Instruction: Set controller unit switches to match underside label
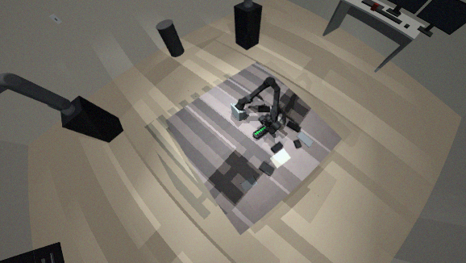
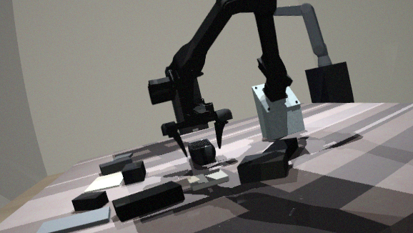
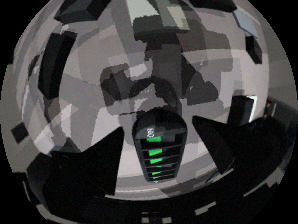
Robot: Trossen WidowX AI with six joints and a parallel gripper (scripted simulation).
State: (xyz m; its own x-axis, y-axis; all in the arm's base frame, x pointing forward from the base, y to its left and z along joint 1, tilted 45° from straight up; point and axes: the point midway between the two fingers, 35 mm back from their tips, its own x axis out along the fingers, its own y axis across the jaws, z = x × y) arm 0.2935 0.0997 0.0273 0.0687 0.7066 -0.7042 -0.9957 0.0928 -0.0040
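The dark grey controller unit (image 1: 260,132) (image 2: 201,153) (image 3: 159,122) rests on the bench with its switch side up. Its row of switches shows green pieces and white ON lettering in the wrist view; which end of each switch is down is too small to tell. The underside label is hidden. My gripper (image 2: 202,151) (image 3: 158,124) is wide open around the unit, one finger on each side, with gaps between the fingers and its sides. In the top view the gripper is just beside the unit, its fingers too small to make out.
The arm stands on a pale box (image 1: 239,112) (image 2: 280,123). Dark blocks (image 1: 293,126) (image 2: 148,201) (image 2: 262,169) lie around the unit. A cream plate (image 1: 280,158) (image 2: 104,181), a small pale plate (image 2: 209,181) and a light blue plate (image 1: 305,139) (image 2: 76,221) lie flat.
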